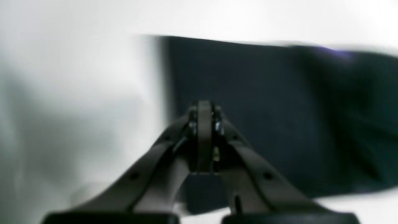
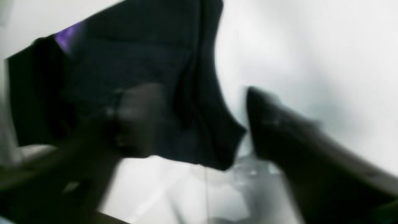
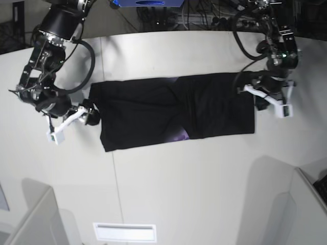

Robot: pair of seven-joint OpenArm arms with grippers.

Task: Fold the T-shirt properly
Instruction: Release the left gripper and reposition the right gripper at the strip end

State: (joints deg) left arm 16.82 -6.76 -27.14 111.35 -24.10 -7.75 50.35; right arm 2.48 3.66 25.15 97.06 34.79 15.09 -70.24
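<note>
The black T-shirt (image 3: 173, 109) lies on the white table (image 3: 168, 184) as a long flat band, with a bit of purple print (image 3: 180, 135) showing at its near edge. My left gripper (image 3: 254, 96) is at the shirt's right end; in the left wrist view the gripper (image 1: 204, 107) is shut, with its tips together over the black cloth (image 1: 264, 109) and nothing seen pinched. My right gripper (image 3: 91, 115) is at the shirt's left end; in the blurred right wrist view the gripper (image 2: 199, 121) is open, with nothing between its fingers.
Cables and a blue object (image 3: 148, 2) stand at the table's back edge. A white slotted panel (image 3: 124, 232) is at the front, and a grey partition (image 3: 286, 204) is at the front right.
</note>
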